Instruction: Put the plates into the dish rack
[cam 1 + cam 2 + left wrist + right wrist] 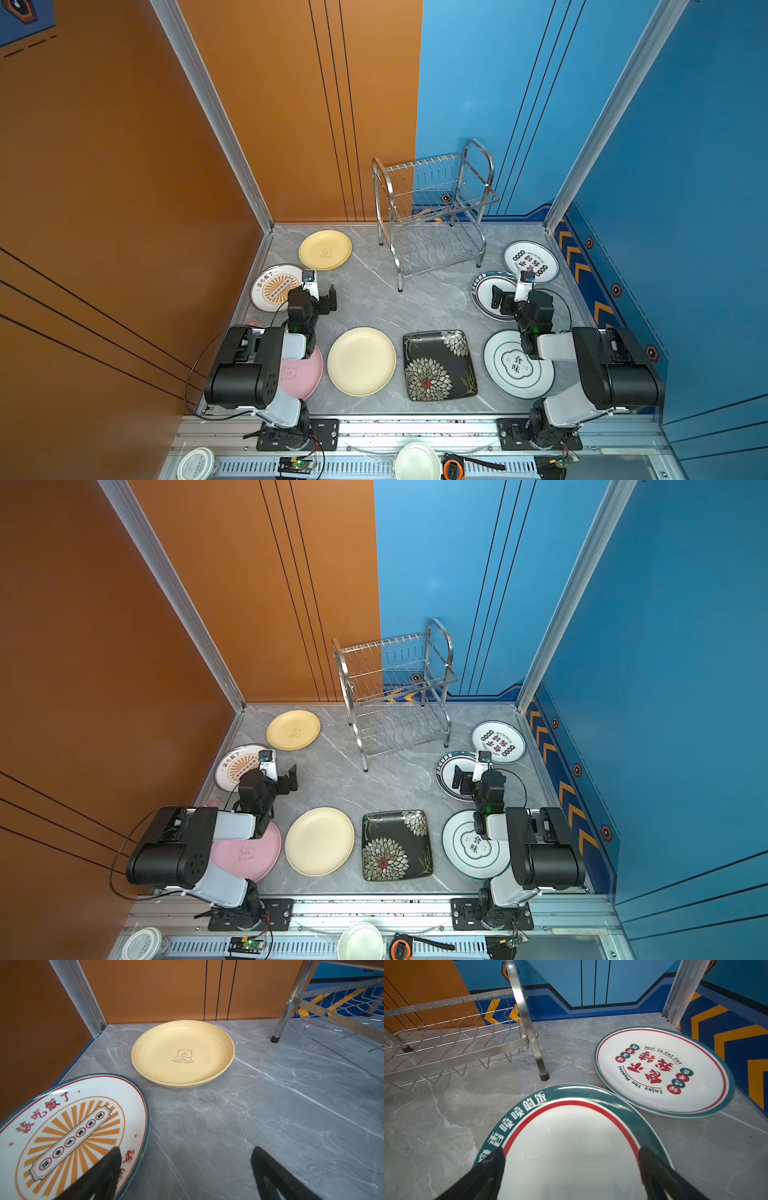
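The dish rack [432,212], a steel wire frame with nothing in it, stands at the back middle of the grey table. The plates lie flat around it: yellow [325,249], sunburst [272,286], pink [301,374] partly under my left arm, cream [360,360], black square floral [438,365], and three white ones [532,259] [484,295] [511,365] on the right. My left gripper [186,1151] is open and holds nothing, one finger over the sunburst plate's [62,1130] rim. My right gripper [571,1151] is open above the teal-banded plate [571,1147].
A small white bowl [417,461], a white lidded tub [197,463] and a tape measure [453,467] sit on the front rail. Orange and blue walls close in the table on three sides. A rack leg [544,1077] stands close to the teal-banded plate.
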Robot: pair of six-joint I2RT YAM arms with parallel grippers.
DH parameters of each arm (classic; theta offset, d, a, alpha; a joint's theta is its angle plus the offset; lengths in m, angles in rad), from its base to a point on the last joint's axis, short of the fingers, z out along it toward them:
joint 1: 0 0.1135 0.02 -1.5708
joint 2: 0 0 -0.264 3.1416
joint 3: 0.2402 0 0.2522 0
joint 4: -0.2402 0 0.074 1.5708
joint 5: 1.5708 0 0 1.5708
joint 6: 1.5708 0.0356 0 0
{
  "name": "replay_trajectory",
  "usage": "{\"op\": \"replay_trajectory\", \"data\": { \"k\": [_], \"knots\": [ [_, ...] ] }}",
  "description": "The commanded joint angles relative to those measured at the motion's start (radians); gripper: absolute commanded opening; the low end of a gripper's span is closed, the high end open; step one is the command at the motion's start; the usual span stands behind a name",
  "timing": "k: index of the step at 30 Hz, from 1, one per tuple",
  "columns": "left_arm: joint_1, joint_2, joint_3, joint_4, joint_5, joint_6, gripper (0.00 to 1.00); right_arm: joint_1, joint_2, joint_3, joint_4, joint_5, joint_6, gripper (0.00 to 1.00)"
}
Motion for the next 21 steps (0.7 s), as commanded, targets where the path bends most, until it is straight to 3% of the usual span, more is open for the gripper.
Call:
{"op": "replay_trajectory", "data": {
  "k": [1,21],
  "knots": [
    [0.002,0.011,0.01,-0.015,0.021,0.013,0.98,0.007,0.005,0.006,0.013,0.021,-0.009,1.0],
    [-0.008,0.001,0.012,-0.025,-0.005,0.016,0.98,0.007,0.002,0.01,0.013,0.023,-0.008,1.0]
  ]
}}
